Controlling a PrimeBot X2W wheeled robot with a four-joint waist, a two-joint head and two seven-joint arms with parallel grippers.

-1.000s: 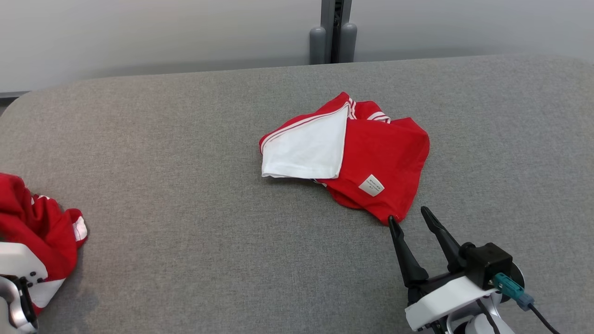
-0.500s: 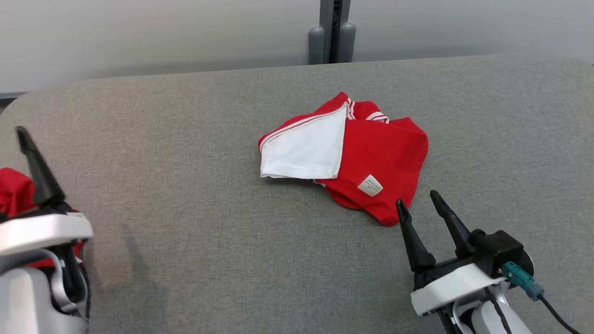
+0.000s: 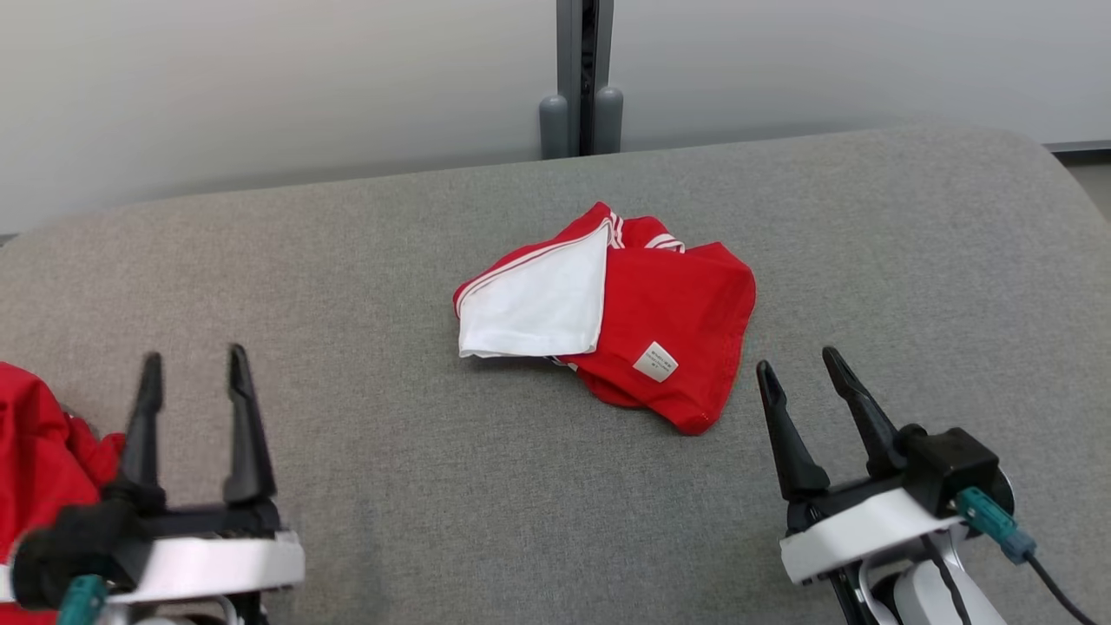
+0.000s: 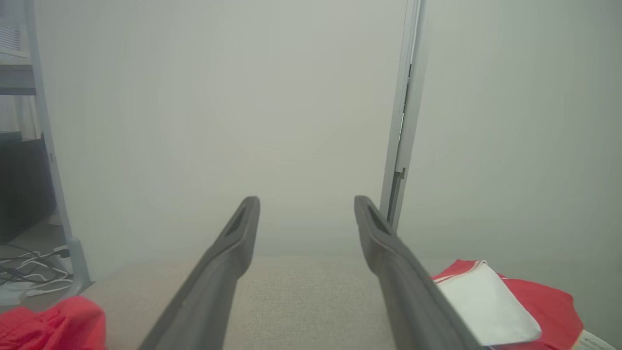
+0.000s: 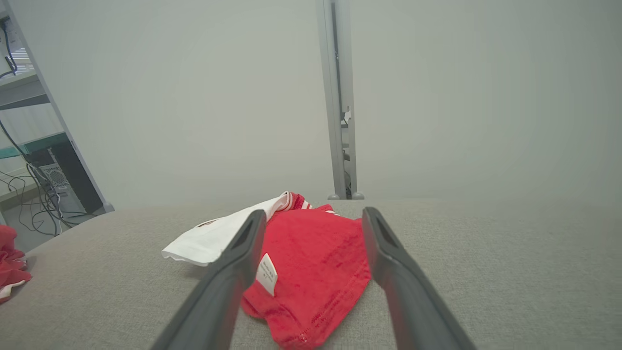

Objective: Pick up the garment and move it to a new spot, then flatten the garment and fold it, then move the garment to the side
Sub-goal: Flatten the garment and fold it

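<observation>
Our left gripper (image 3: 193, 354) stands released at the near left, its two dark fingers wide apart with nothing between them. Our right gripper (image 3: 797, 359) is likewise spread and empty at the near right, its tips just to the right of the near corner of the red-and-white garment (image 3: 668, 304). That garment lies loosely folded about the middle of the grey fabric surface (image 3: 391, 260), with a white panel turned over its left half and a small white label (image 3: 655, 361) towards its near edge. A second, crumpled red garment (image 3: 35, 434) sits at the near left edge, just beside the left gripper. The left wrist view adds a pale shelf frame (image 4: 48, 146) and loose cables (image 4: 29, 277) on the floor off the left end. The right wrist view adds a dark computer tower (image 5: 58, 182) there. Beyond the far edge rises a pale wall (image 3: 260, 87) split by a grey vertical post (image 3: 580, 52).
</observation>
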